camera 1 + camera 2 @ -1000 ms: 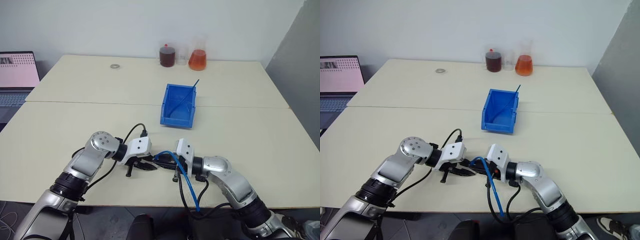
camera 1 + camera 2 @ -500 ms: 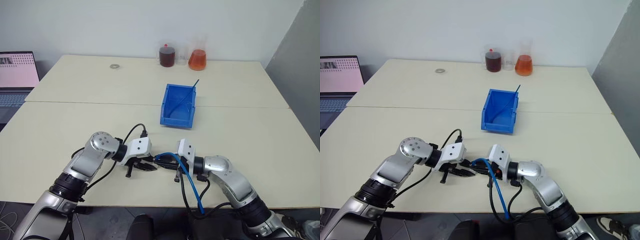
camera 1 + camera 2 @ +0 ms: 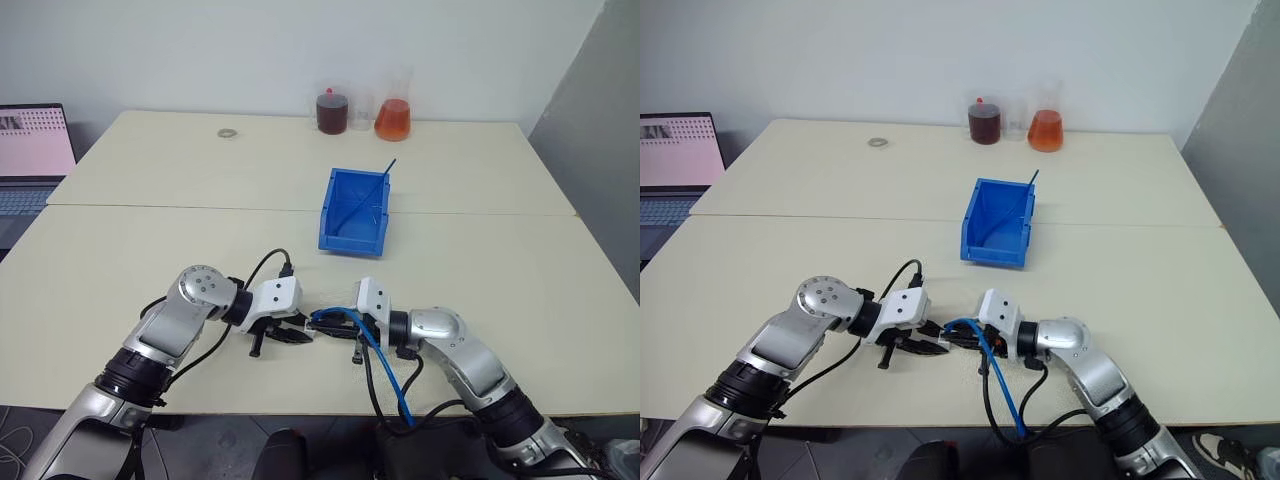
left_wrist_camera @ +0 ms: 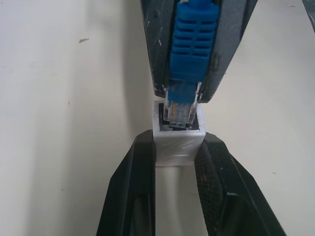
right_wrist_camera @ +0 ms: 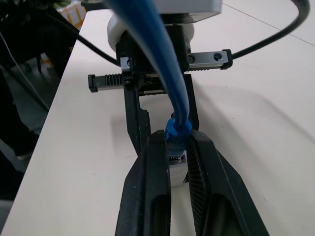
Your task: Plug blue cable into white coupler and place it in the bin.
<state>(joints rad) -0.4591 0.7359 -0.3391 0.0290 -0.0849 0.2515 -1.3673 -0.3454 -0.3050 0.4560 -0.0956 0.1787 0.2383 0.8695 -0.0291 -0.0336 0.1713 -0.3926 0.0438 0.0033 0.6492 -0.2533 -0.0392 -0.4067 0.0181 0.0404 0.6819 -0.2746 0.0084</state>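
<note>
Near the table's front edge my two grippers meet tip to tip. My left gripper (image 3: 300, 336) is shut on the white coupler (image 4: 178, 142), a tiny boxy block whose dark socket faces the other hand. My right gripper (image 5: 177, 135) is shut on the blue cable (image 3: 380, 365) at its blue boot (image 4: 191, 44). The clear plug tip (image 4: 180, 109) sits in the mouth of the socket; how deep it goes I cannot tell. The rest of the cable hangs over the front edge. The bright-blue bin (image 3: 355, 210) stands further back, its low lip facing me.
A darker blue strand (image 3: 386, 172) leans in the bin's back corner. Two flasks, one dark red (image 3: 333, 110) and one orange (image 3: 394, 118), stand at the far edge, a small grey ring (image 3: 229, 132) to their left. A laptop (image 3: 30, 160) sits off the table's left side.
The right wrist has turned slightly with the plug, and the hanging cable has shifted a little. Both hands stay where they were.
</note>
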